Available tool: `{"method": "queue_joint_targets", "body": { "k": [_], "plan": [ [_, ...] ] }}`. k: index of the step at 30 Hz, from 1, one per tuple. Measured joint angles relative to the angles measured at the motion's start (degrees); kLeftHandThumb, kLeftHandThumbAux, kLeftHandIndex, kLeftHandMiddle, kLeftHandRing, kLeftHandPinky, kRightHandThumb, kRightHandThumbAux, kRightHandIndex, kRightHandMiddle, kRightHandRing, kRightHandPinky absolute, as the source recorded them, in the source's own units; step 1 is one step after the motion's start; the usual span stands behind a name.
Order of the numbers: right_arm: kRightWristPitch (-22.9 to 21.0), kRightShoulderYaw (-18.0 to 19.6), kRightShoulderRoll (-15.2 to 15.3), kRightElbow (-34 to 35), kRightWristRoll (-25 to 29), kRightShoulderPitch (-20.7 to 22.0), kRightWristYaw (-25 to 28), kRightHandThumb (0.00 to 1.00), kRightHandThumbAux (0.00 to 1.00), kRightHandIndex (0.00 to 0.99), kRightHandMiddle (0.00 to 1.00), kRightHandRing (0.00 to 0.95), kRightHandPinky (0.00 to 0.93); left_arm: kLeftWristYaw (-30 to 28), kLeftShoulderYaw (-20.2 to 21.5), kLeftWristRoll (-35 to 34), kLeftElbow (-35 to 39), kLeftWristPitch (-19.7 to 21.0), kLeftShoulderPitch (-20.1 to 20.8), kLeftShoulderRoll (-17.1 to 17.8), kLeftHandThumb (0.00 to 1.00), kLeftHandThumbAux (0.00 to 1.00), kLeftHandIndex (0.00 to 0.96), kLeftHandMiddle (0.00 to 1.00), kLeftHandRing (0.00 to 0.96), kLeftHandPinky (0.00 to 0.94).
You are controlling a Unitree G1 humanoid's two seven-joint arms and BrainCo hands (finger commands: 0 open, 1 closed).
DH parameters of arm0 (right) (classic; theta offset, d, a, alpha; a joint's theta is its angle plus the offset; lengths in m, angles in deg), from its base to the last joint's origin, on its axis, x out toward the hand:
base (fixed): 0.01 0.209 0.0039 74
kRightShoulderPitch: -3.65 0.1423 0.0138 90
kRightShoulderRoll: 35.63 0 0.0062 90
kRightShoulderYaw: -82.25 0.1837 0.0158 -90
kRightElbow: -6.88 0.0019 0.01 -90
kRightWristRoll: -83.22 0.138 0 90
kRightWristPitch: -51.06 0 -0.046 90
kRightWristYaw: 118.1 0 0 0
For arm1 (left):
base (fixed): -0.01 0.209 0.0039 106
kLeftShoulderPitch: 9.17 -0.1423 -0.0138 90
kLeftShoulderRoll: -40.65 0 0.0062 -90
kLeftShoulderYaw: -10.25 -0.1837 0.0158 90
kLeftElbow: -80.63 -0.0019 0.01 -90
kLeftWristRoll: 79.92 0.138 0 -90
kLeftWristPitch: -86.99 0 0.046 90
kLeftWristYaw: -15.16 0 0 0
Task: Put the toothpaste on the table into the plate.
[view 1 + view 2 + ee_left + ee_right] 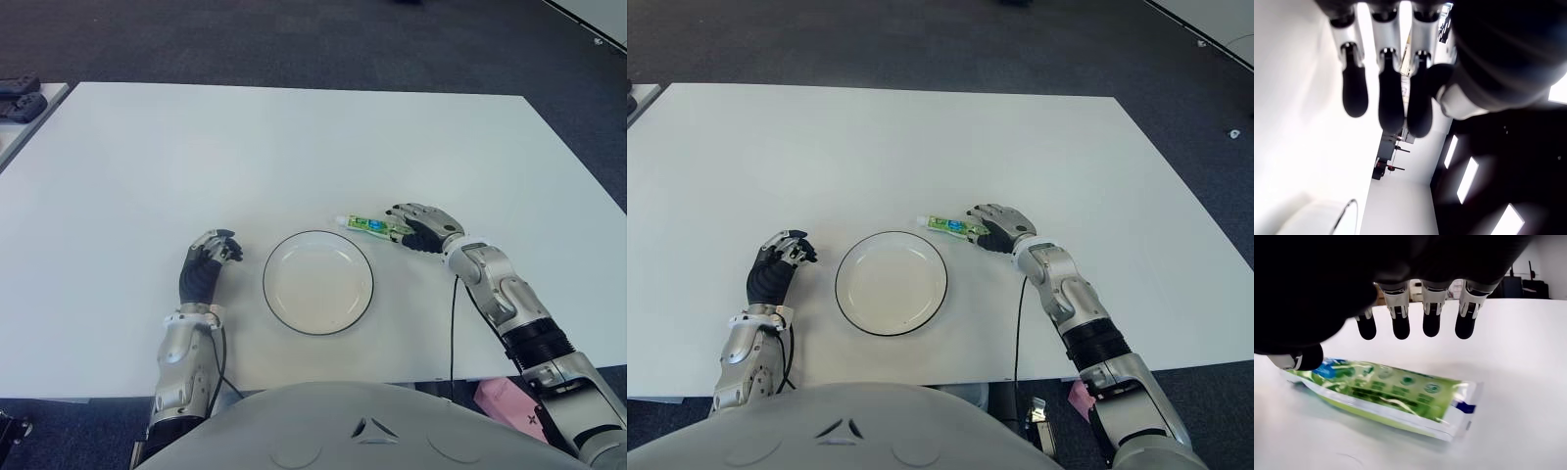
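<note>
The toothpaste (370, 226) is covered by the right hand (419, 228), fingers spread above it, nothing clasped. It lies flat on the table (294, 147), at one o'clock from the plate (284, 311). The left hand (206, 264), relaxed and empty, is seen at nine o'clock.

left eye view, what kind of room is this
Probably a lab or office workspace: a plain white table stands on dark carpet, holding only a plate and a toothpaste tube, with dark equipment on a neighbouring table edge.
</note>
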Motion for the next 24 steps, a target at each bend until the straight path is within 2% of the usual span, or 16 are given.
{"method": "queue_joint_targets", "body": {
  "k": [24],
  "plan": [
    [9.59,-6.87,5.01,-8.76,-4.95,9.04,0.30,0.624,0.152,0.000,0.000,0.000,0.000,0.11,-0.34,0.41,0.33,-0.57,-0.63,-0.48,0.716,0.717,0.436,0.583,0.571,0.542]
  ]
}}
